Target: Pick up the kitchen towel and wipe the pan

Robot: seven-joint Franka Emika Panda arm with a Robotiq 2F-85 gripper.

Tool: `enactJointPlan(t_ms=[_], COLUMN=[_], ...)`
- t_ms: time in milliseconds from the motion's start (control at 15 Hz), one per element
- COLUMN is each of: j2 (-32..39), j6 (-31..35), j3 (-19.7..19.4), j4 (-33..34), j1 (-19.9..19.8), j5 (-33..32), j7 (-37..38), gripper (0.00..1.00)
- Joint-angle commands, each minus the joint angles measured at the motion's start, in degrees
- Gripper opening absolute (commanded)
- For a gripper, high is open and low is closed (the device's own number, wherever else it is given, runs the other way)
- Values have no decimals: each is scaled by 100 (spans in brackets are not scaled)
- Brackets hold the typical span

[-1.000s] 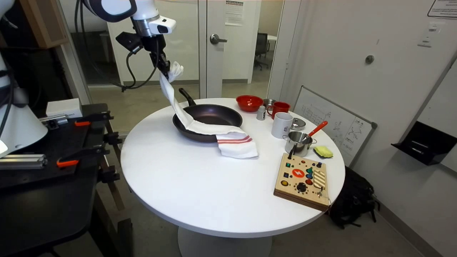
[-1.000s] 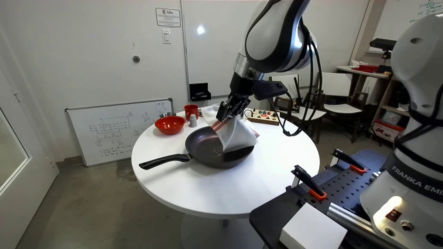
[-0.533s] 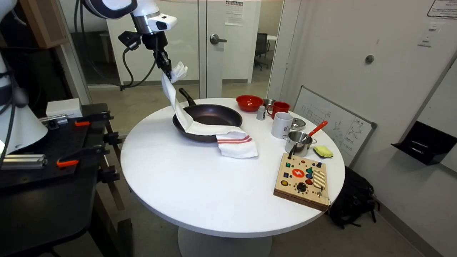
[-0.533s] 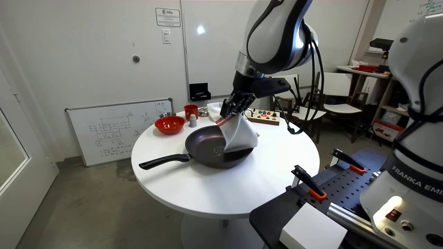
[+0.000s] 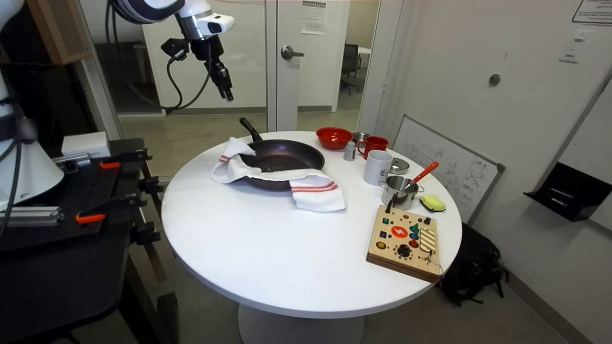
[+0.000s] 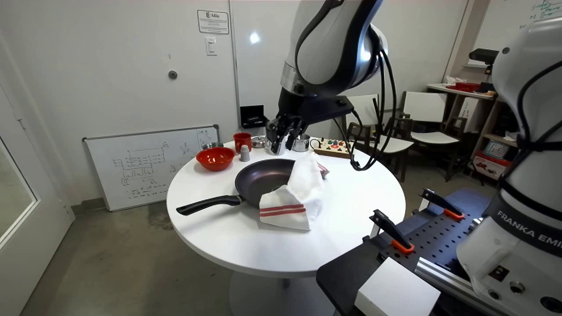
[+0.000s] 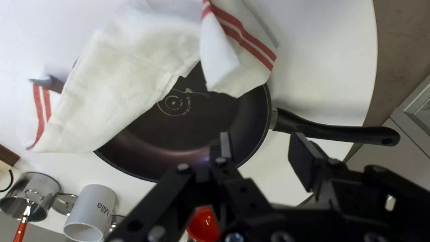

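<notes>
Kitchen towel point(image 7: 124, 90): lies below the gripper point(image 7: 263, 149), well apart from it, draped across the frying pan point(image 7: 201, 121) with red-striped ends reaching over the rim.
Gripper fingers point(image 7: 225, 145): parted, a clear gap between the pads; grasping nothing, touching neither cloth nor pan.
Finger gap: plain in the wrist view; cannot tell whether it is the widest.
Frying pan: black, under the gripper, its handle point(image 7: 336, 132) running out past the fingers in the wrist view.
Red bowl point(image 7: 203, 224): lower than the gripper, glimpsed between its bars, beside a grey shaker point(image 5: 350, 152).
White mug point(image 7: 89, 213): farther off, marked "Mila", near the steel pot point(image 5: 405, 199).
Button board point(image 5: 401, 239): well apart from the gripper, just beside the pot.
</notes>
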Motion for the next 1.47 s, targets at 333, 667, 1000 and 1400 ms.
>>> enactJointPlan(t_ms=[333, 667, 1000, 1400], j2=[453, 527, 657, 608], j6=[134, 134, 373, 1143], j3=[253, 214, 484, 1917], j4=[268, 268, 170, 16], j1=[-164, -139, -556, -2396], j5=[120, 120, 84, 1], j7=[317, 362, 247, -293], gripper=[92, 99, 100, 100])
